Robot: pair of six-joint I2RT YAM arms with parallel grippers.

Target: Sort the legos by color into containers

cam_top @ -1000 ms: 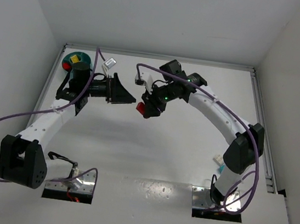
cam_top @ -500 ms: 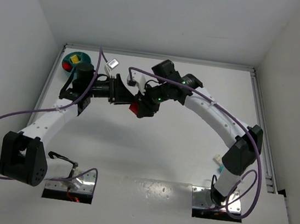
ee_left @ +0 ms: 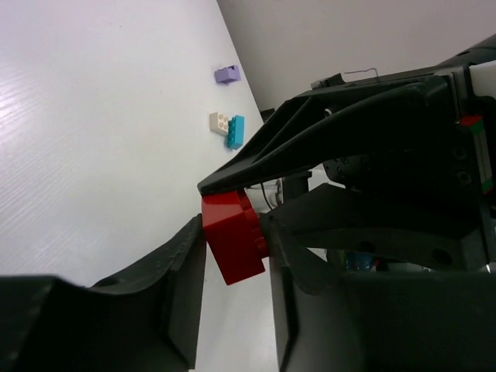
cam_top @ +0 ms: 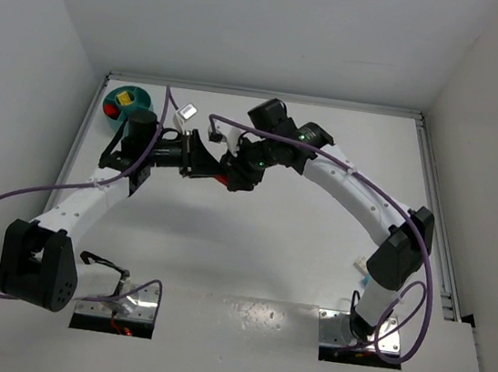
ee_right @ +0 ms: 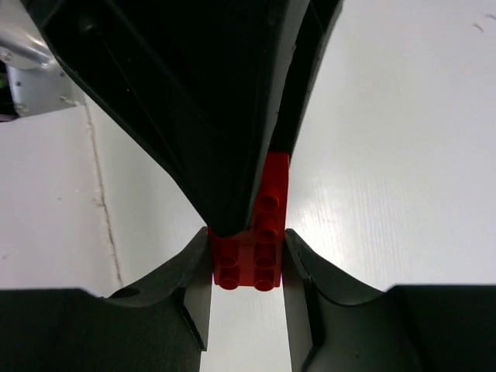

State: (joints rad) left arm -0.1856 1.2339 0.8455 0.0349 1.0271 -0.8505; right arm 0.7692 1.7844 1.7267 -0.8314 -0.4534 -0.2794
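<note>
A red lego (ee_right: 260, 256) hangs above the table between both grippers. My right gripper (ee_right: 248, 267) is shut on it, one finger on each long side. My left gripper (ee_left: 236, 236) comes in from the opposite side, and its two fingers press against the same red lego (ee_left: 232, 240). In the top view the two grippers meet tip to tip at the left gripper (cam_top: 207, 169) and right gripper (cam_top: 234, 175), and only a sliver of the red lego (cam_top: 221, 181) shows. The teal bowl (cam_top: 137, 96) sits in the far left corner with a yellow lego (cam_top: 125, 96) and a red lego (cam_top: 110, 110) inside.
A purple lego (ee_left: 227, 74), a white brick (ee_left: 219, 122) and a cyan lego (ee_left: 235, 132) lie on the table, seen past the left gripper. Small bricks (cam_top: 364, 270) lie next to the right arm's base. White walls close in the table on three sides.
The right gripper carried the red lego leftward to the left gripper. The left gripper's fingers narrowed from wide open until they touched the lego.
</note>
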